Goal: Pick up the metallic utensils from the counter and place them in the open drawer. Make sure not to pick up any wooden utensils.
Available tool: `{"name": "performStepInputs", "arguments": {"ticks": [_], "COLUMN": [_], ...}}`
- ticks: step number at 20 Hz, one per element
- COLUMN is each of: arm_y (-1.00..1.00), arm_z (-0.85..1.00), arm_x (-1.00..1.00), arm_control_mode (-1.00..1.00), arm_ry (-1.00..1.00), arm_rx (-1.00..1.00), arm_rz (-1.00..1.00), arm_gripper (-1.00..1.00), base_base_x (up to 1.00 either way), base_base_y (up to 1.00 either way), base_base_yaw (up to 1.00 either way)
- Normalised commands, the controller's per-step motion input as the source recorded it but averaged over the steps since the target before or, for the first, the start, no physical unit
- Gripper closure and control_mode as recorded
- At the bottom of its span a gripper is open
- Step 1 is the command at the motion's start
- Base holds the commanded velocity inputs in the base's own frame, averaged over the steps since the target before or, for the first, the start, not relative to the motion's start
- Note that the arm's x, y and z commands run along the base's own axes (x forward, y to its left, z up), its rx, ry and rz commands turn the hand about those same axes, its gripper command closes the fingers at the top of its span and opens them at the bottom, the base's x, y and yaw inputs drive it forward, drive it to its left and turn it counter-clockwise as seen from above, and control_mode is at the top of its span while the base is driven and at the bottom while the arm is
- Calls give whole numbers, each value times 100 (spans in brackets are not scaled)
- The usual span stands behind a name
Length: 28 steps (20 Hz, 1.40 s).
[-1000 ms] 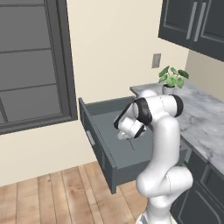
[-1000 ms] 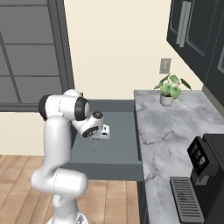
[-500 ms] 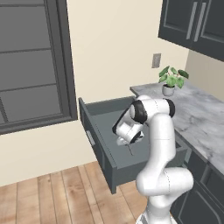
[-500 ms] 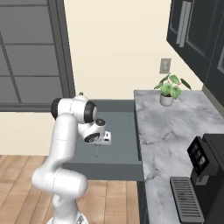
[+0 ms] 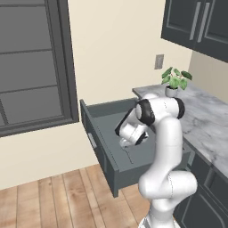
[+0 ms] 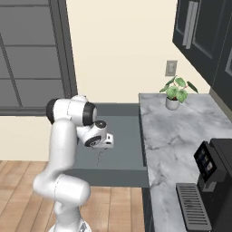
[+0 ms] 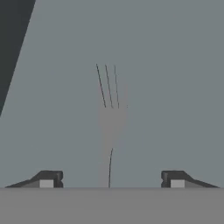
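The arm reaches down into the open drawer (image 5: 116, 133), which stands pulled out from the dark cabinet run below the left end of the marble counter (image 6: 181, 136). The gripper (image 7: 111, 179) hangs low over the drawer floor with its jaws spread wide and nothing between them; in the hand view the two dark fingertips (image 7: 49, 178) sit far apart at the bottom edge. Between them and a little beyond lies the fork (image 7: 110, 118), a slim grey metal piece flat on the grey floor, tines pointing away from the hand and the thin handle running back toward the gap between the tips. It touches neither finger. From the left base view the fork (image 5: 130, 154) shows as a thin dark line on the floor just below the hand, and from the right base view it (image 6: 98, 157) hangs as a faint line under the gripper (image 6: 107, 144). The drawer's flat front panel faces the wooden floor (image 5: 58, 196), with a small silver bar handle (image 5: 92, 140) on it. On the counter's far end, by the wall, stands a small potted plant (image 6: 174, 93); at the near right sits a dark coffee machine (image 6: 217, 174). Dark wall cabinets (image 6: 206, 41) hang above the counter, and a large dark-framed window (image 5: 33, 67) fills the wall to the left.
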Motion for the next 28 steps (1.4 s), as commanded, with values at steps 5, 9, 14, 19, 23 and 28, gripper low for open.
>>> {"name": "performStepInputs", "arguments": {"ticks": [5, 9, 14, 19, 23, 28], "arm_y": [0, 0, -4, 0, 0, 0], "arm_z": [100, 100, 100, 100, 100, 95], "arm_x": [-60, -82, -70, -36, 0, -35], "arm_control_mode": [-100, -100, -100, -100, -100, -100], "arm_ry": [-2, -6, -1, 10, 9, 13], "arm_rx": [-3, -4, -6, -5, 0, 1], "arm_rz": [-2, -1, -3, -1, 0, 0], "arm_gripper": [-100, -100, -100, -100, -100, -100], "base_base_x": [0, 0, 0, 0, 0, 0], "base_base_y": [0, 0, 0, 0, 0, 0], "base_base_yaw": [0, 0, 0, 0, 0, 0]}}
